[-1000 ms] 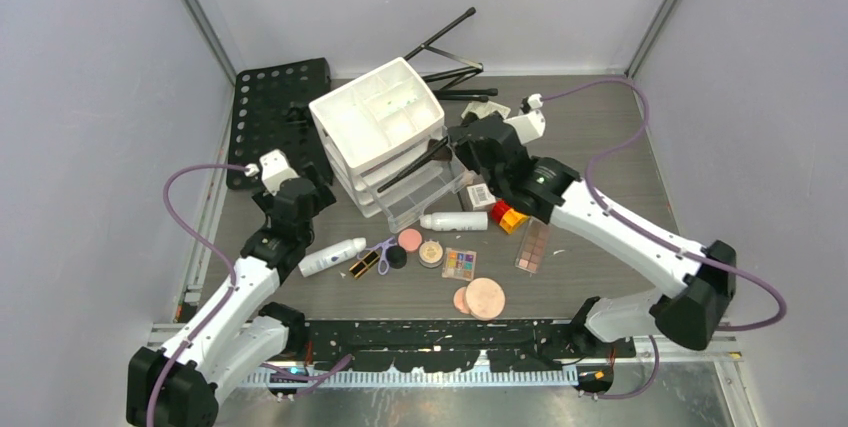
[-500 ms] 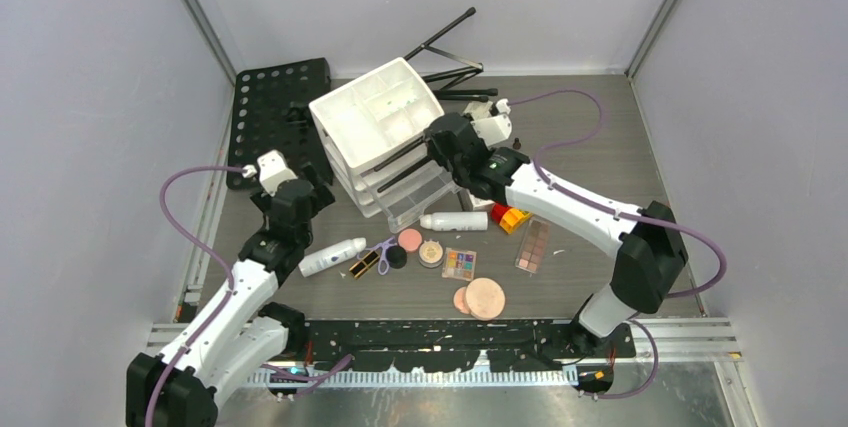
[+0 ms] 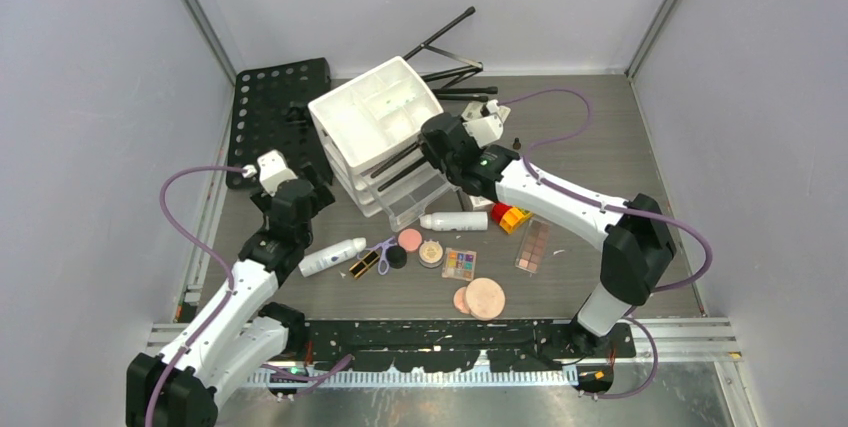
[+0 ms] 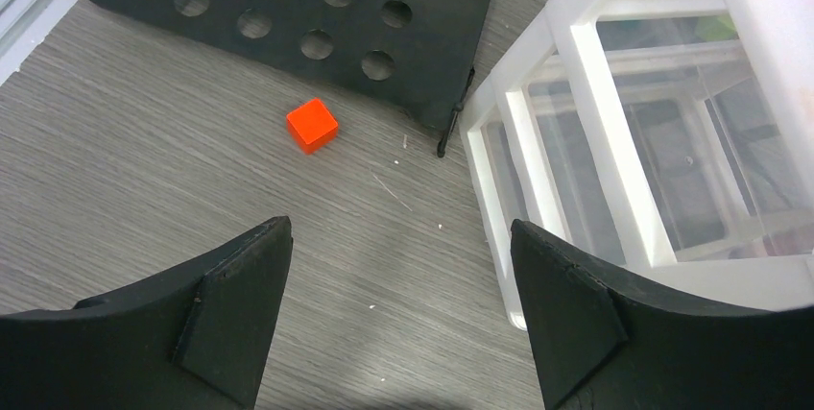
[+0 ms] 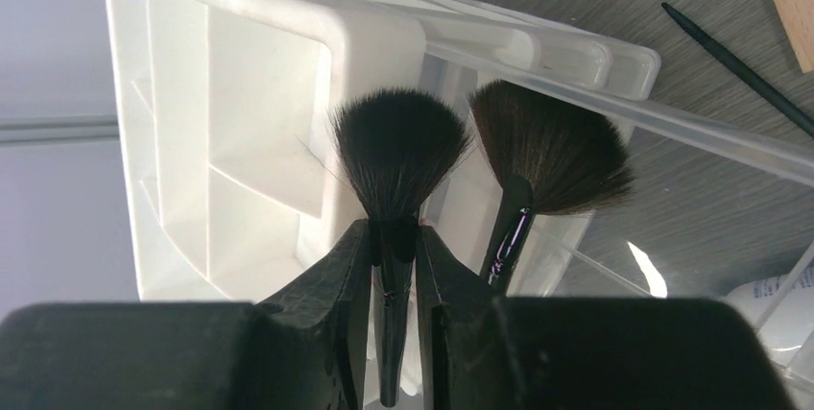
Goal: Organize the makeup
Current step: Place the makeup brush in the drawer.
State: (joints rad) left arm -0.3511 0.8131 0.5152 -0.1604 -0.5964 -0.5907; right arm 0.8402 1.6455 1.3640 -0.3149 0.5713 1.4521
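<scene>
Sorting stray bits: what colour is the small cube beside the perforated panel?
Orange-red; the cube shows best in the left wrist view.

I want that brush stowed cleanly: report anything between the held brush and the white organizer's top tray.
Nothing visible. The right gripper holds the brush with its bristles at the organizer rim; a second brush lies beside it, off the path.

The plastic drawer organiser (image 3: 372, 107) is white with clear drawers. The flat perforated board (image 3: 270, 112) is black, dotted with round holes. The small cube (image 4: 312, 125) is orange-red against the grey wood-grain tabletop (image 4: 144, 180). The fluffy brush (image 5: 396, 156) has black bristles. The square eyeshadow palette (image 3: 459, 264) is multicoloured; the round compact (image 3: 486, 298), peach.
</scene>
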